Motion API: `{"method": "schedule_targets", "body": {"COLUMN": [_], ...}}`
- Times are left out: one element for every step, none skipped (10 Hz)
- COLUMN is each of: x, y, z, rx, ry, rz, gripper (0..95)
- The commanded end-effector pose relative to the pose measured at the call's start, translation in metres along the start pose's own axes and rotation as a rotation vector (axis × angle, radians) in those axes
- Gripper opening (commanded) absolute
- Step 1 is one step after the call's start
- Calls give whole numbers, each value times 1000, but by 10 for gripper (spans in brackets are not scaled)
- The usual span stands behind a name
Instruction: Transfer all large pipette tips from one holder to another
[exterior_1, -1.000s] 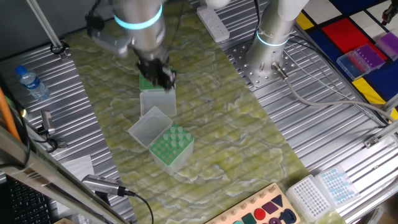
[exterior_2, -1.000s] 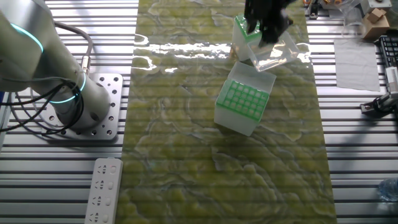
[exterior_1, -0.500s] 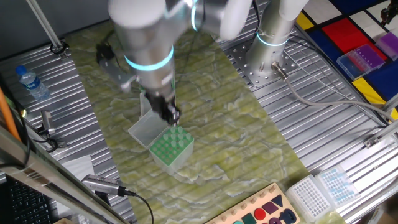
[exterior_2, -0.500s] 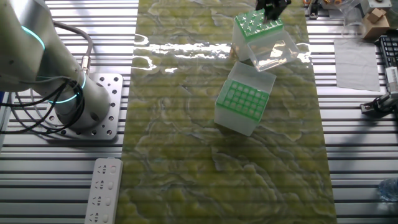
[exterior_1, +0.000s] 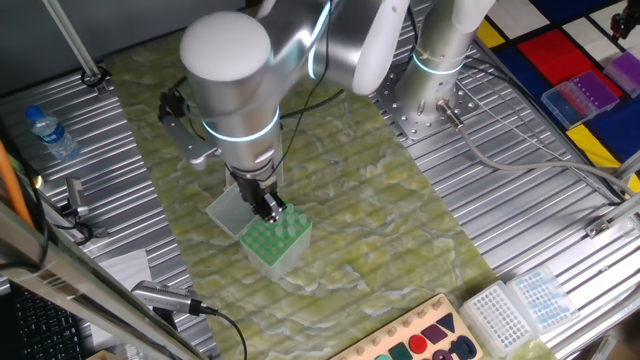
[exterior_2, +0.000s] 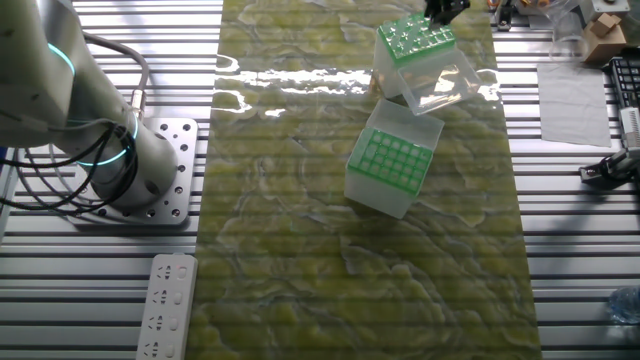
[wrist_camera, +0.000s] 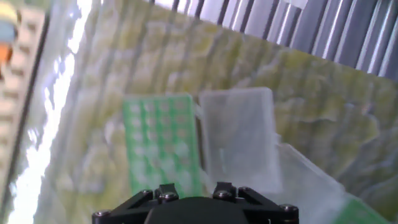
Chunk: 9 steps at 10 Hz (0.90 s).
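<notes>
One fixed view shows the gripper (exterior_1: 266, 205) hanging low over the nearer green-topped holder (exterior_1: 274, 238), whose clear lid (exterior_1: 240, 205) lies open beside it on the green mat (exterior_1: 380, 200). The arm hides the second holder here. In the other fixed view both stand close together: one holder in the middle of the mat with its green grid showing, the second holder (exterior_2: 412, 42) near the mat's far edge, pale tips (exterior_2: 408, 33) dotting its top (too small to count). The hand view is blurred; whether the jaws are apart or hold a tip, I cannot tell.
</notes>
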<state>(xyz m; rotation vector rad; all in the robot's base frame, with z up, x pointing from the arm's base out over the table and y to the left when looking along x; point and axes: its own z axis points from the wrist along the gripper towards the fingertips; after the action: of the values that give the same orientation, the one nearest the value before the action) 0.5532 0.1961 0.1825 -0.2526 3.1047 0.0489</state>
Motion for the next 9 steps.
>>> {"method": "schedule_targets", "body": {"x": [-4, -5, -6, -6, -6, -6, -6, -5, -4], "y": [0, 0, 0, -1, -1, -1, -2, -2, -2], "z": [4, 6, 10, 13, 16, 18, 20, 21, 23], "rx": [1, 2, 4, 5, 8, 9, 10, 11, 11], "ry": [-7, -7, -12, -13, -15, -15, -17, -19, -21], "rz": [11, 13, 11, 10, 9, 10, 12, 13, 15], "gripper": [190, 190, 190, 190, 190, 380, 380, 380, 190]}}
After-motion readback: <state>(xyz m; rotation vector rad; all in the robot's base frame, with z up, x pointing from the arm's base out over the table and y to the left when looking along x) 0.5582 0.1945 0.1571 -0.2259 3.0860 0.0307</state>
